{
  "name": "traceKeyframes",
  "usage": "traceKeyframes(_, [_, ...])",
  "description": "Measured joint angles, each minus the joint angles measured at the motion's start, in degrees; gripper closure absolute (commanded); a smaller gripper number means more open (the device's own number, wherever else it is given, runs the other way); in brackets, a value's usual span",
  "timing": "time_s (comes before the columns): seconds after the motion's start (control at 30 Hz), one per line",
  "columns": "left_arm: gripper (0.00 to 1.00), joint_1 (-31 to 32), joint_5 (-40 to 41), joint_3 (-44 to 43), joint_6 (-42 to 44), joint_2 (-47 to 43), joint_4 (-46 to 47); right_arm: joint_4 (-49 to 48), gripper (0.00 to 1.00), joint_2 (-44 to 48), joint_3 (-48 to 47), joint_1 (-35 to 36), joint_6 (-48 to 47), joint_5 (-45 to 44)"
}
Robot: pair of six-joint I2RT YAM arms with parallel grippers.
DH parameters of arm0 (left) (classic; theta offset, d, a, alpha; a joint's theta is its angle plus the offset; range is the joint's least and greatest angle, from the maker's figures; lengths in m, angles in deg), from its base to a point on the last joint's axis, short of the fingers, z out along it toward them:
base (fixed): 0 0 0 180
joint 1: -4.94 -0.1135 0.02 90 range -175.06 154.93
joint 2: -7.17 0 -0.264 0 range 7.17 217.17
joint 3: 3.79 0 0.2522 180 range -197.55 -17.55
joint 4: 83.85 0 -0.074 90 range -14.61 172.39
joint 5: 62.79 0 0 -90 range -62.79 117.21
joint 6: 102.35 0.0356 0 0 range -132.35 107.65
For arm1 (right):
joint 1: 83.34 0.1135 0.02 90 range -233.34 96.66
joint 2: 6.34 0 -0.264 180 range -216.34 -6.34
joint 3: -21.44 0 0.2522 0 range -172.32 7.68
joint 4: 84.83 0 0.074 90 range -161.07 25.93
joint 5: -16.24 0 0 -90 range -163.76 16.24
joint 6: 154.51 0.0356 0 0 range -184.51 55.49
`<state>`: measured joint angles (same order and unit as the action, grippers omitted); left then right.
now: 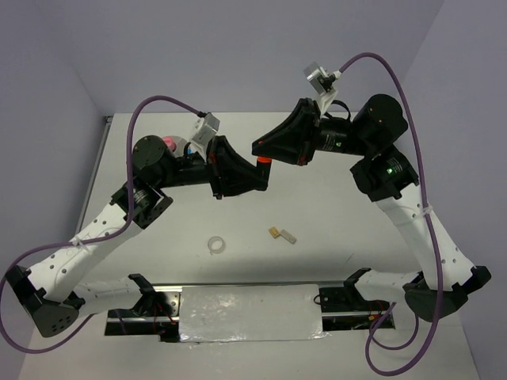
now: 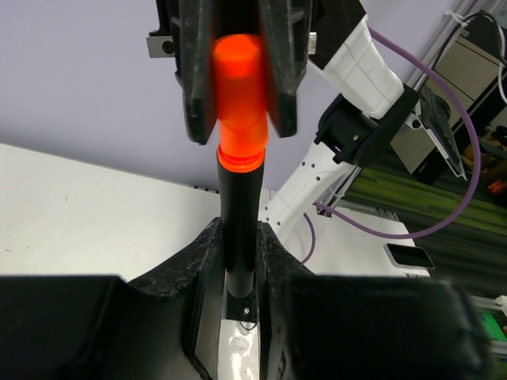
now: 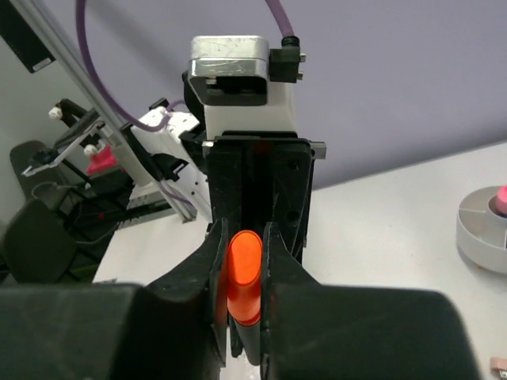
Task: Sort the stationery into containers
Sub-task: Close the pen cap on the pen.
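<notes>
Centre, above the matte white surface [image 1: 333, 214]: a short black plastic marker [image 2: 238, 214], a slim smooth cylinder, is held in the air between the two arms. Its orange cap [image 2: 240, 103] is glossy, translucent and stepped, narrower at the rim where it meets the barrel.

The left tool [image 2: 238, 237] has its black, coarse-textured fingers clamped on the barrel. The right tool [image 2: 240, 79] has its fingers clamped on either side of the cap. In the right wrist view the cap [image 3: 244, 273] sits wedged between that tool's own fingers [image 3: 212, 269], with the left tool [image 3: 253, 182] facing it end-on. From above, the two tools [image 1: 255, 172] [image 1: 263, 152] have the marker spanning the gap between them.

Far left of the surface: a round, shallow, whitish-translucent dish [image 3: 479, 237], divided by thin inner walls. One compartment holds a pink cylinder [image 3: 501, 202]; the contents of the other compartments cannot be made out. In the top view the dish [image 1: 190, 146] is largely hidden behind the left arm, with the pink piece [image 1: 169, 144] showing beside the joint.

Near the front of the surface, well apart from the dish, lies a small clear tape ring [image 1: 216, 245] flat on its side. To its right lie a tan block [image 1: 275, 233] and a grey block [image 1: 287, 236], both small rectangular pieces, just beside each other.
</notes>
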<state>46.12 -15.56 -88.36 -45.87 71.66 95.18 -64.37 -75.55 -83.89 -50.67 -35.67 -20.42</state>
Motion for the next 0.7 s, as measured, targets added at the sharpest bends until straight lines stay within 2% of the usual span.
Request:
traceKeyframes(0.33, [1.00, -0.4, 1.5, 0.0, -0.3, 0.3, -1.2, -5.7, 1.00, 2.8, 6.4, -0.1, 0.2, -2.7])
traceKeyframes(0.7, [1.00, -4.9, -8.1, -0.9, -3.2, 5.1, -0.9, -17.4, 1.00, 5.8, 18.2, -1.3, 1.9, -5.5])
